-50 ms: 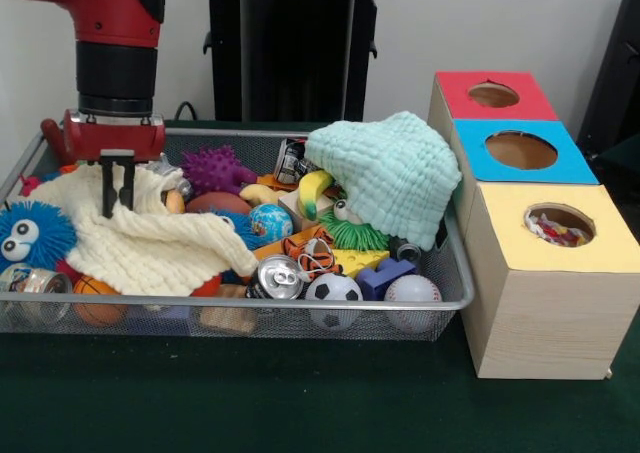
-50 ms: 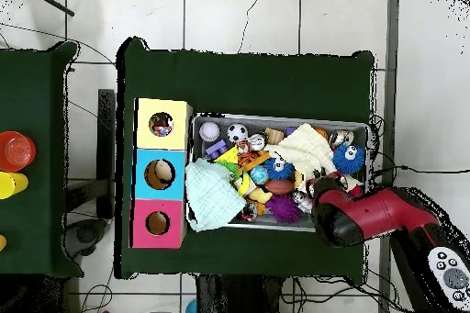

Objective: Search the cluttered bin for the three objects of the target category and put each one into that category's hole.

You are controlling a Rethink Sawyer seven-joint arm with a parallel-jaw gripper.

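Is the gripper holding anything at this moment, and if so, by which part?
Yes, the cream knitted cloth is held by a fold. The gripper is closed on the cream knitted cloth in the wire bin, with a fold of it between its fingers.

The robot arm (image 1: pixel 105 13) is shiny red with a wide black band. Its hand (image 1: pixel 117 188) has a red block and two thin black fingers (image 1: pixel 107 188).

A silver wire-mesh bin (image 1: pixel 455 298) sits on the dark green counter (image 1: pixel 300 403), holding a cream knitted cloth (image 1: pixel 150 238), a mint-green waffle cloth (image 1: pixel 395 173), a purple spiky ball (image 1: pixel 215 168) and a black-and-white soccer ball (image 1: pixel 333 293). The pale wooden box (image 1: pixel 545 303) has red, blue and yellow top panels.
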